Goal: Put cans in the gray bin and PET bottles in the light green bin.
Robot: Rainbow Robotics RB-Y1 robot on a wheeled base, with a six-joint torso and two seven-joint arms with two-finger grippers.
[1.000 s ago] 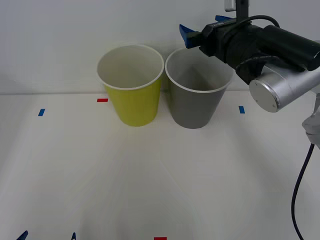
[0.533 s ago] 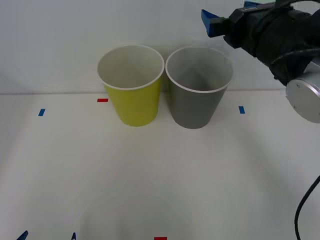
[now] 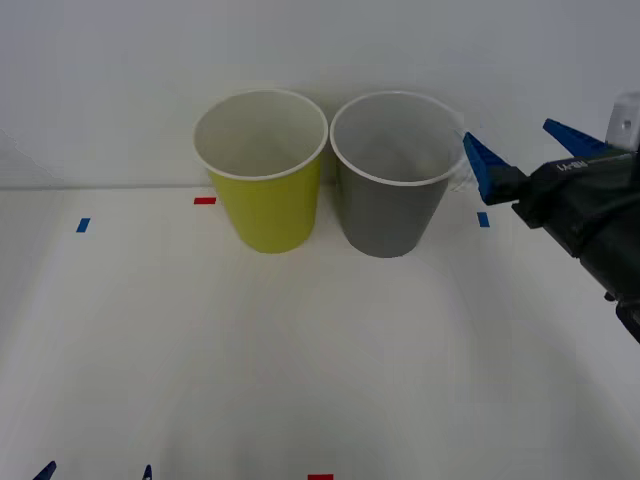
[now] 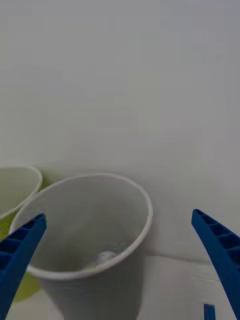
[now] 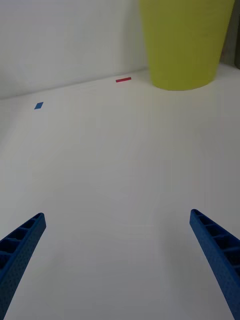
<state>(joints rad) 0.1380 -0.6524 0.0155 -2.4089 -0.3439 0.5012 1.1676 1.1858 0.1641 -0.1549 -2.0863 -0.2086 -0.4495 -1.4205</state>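
The can (image 4: pixel 104 258) is lying at the bottom of the gray bin (image 3: pixel 397 180), its silver top just showing in the right wrist view, so it is sitting where the task is asking for it. The right gripper (image 3: pixel 520 150) is hanging empty just right of that bin's rim, its 2 blue fingers spread wide; 1 second ago it was reaching over the bin's far rim and half a second ago it was higher and farther left, so it is now pulling back and down after what I am reading as the drop. That is suggesting the can step is finished and the arm is retreating toward its rest. The green bin (image 3: pixel 264 170) is standing just left of the gray one, the 2 rims nearly touching, and its inside is looking bare from the front view. No bottle is lying on the table (image 3: pixel 300 360), so nothing further seems to be waiting to be sorted. The left gripper (image 5: pixel 120 260) is idling low at the near left, fingers wide apart and holding nothing, facing the green bin across bare table. A red tape mark (image 3: pixel 205 200) and 2 blue ones are sticking to the table around the bins. The only thing near the retreating arm is the gray bin's rim.
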